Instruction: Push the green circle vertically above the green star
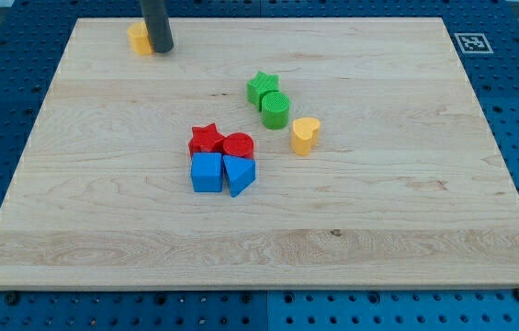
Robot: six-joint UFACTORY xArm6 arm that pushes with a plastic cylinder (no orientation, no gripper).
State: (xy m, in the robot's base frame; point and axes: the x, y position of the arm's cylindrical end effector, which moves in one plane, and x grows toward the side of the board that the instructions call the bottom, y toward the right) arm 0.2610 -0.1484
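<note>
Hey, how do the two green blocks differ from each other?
The green star has pointed arms; the green circle is a round cylinder. The green star sits nearer the view's top, the green circle just below and slightly right, touching it or nearly. Both share the same green. My tip is far off, beside a yellow block.

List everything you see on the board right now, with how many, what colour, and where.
green star: one, green, right of centre toward the view's top
green circle: one, green, touching the star's lower right
yellow heart: one, yellow, lower right of the circle
red star: one, red, board centre
red circle: one, red, beside the red star
blue cube: one, blue, below the red star
blue triangle: one, blue, below the red circle
yellow block: one, yellow, top left
wooden board: one, light wood
my tip: dark rod, against the yellow block's right side
</note>
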